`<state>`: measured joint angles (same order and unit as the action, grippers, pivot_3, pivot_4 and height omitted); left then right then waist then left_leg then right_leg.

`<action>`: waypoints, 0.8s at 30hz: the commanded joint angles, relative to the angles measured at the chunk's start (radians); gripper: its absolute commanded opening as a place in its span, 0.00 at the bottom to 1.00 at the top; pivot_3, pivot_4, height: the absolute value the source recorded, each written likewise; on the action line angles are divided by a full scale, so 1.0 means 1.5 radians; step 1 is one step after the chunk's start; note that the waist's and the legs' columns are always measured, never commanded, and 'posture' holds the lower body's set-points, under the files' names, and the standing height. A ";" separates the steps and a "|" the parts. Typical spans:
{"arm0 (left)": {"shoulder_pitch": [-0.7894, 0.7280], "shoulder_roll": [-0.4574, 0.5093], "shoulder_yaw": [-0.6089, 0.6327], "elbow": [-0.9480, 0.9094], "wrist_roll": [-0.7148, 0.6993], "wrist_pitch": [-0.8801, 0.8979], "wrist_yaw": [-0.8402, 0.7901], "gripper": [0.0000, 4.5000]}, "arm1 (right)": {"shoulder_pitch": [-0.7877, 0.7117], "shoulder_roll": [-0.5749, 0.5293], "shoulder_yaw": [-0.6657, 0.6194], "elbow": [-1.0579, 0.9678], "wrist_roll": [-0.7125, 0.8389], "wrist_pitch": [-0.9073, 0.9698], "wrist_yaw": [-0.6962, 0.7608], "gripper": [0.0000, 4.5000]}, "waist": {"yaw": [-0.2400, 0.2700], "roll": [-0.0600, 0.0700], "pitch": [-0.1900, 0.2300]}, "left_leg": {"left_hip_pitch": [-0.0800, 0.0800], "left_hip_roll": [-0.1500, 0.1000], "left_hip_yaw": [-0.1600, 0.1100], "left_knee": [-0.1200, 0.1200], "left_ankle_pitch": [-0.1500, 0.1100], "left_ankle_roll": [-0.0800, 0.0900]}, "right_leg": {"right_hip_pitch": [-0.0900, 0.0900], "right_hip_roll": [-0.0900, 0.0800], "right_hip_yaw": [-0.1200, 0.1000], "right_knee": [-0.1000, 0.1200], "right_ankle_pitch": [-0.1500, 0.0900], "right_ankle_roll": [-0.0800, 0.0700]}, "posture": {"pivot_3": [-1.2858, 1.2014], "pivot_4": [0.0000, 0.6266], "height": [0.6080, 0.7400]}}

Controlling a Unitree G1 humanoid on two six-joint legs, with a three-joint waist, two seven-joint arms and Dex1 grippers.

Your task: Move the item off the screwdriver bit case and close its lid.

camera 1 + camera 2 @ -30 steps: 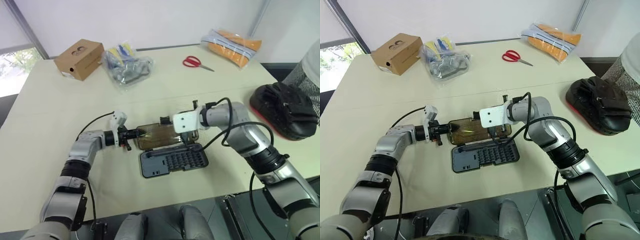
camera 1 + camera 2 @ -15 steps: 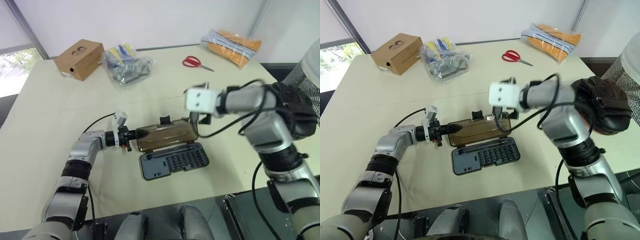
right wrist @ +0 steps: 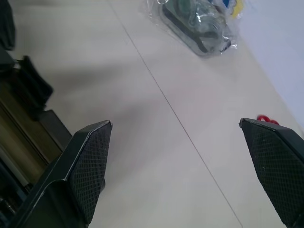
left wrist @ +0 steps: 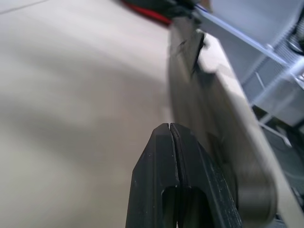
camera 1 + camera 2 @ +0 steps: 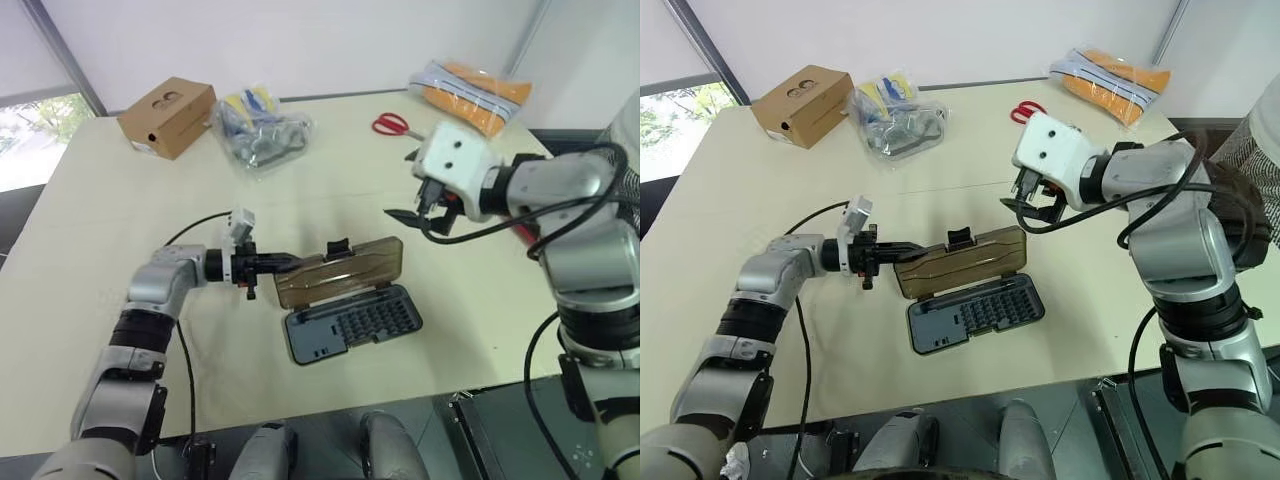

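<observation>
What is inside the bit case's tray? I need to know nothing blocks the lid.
Rows of small bits sit in the dark grey tray. A long dark rod also lies there, along the hinge side. The raised lid hides the table just behind the screwdriver bit case.

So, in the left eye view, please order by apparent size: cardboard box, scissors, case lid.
1. lid
2. cardboard box, slightly smaller, but farther from the camera, so this ranking is unsure
3. scissors, clearly smallest

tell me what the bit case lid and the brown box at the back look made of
Lid: probably hard plastic, smoky brown and see-through, with a glossy sheen. Tray under it: dark grey, matte, likely moulded plastic. Box: plain cardboard, dull tan, with folded edges.
</observation>
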<state>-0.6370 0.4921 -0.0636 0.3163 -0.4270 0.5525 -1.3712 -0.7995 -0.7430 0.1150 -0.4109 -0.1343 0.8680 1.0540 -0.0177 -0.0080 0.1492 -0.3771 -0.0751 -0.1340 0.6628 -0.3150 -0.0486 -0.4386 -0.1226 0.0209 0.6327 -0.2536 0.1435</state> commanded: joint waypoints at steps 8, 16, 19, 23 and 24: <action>0.010 0.067 -0.081 -0.096 -0.022 0.052 -0.120 0.00 | 0.016 -0.029 0.004 -0.042 0.032 0.008 -0.053 0.99 | 0.000 0.000 0.000 | 0.000 0.000 0.000 0.000 0.000 0.000 | 0.000 0.000 0.000 0.000 0.000 0.000 | 0.52 0.24 1.00; 0.059 0.096 -0.188 -0.087 0.031 -0.032 -0.162 0.00 | 0.051 -0.036 0.002 -0.068 0.070 0.045 -0.074 0.99 | 0.001 0.000 0.000 | 0.000 0.000 0.000 0.000 0.000 0.000 | 0.000 0.000 0.000 0.000 0.000 0.000 | 0.52 0.24 1.00; 0.062 0.087 -0.197 -0.062 0.048 -0.061 -0.162 0.00 | 0.071 -0.035 0.007 -0.070 0.080 0.048 -0.091 0.99 | 0.004 0.000 0.000 | 0.000 0.000 0.000 0.001 0.000 0.000 | 0.001 0.000 0.000 0.000 0.000 0.000 | 0.52 0.24 1.00; 0.054 0.074 -0.192 -0.045 0.054 -0.070 -0.153 0.00 | 0.095 -0.039 0.007 -0.077 0.090 0.054 -0.111 0.99 | 0.004 0.000 0.000 | 0.001 0.000 0.000 0.001 -0.001 0.001 | 0.002 0.000 0.000 0.000 0.000 0.000 | 0.52 0.24 1.00; 0.050 0.069 -0.187 -0.045 0.050 -0.067 -0.148 0.00 | 0.095 -0.038 0.005 -0.083 0.095 0.062 -0.114 0.99 | 0.004 0.000 0.000 | 0.001 0.000 0.000 0.001 -0.001 0.002 | 0.002 0.000 0.000 0.000 0.000 0.000 | 0.52 0.24 1.00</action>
<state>-0.5561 0.6016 -0.3390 0.2381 -0.3775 0.4517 -1.6077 -0.6451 -0.7943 0.1440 -0.4890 -0.0082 0.9536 0.8988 -0.0114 -0.0080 0.1491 -0.3752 -0.0750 -0.1335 0.6648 -0.3164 -0.0460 -0.4348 -0.1227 0.0205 0.6323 -0.2537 0.1435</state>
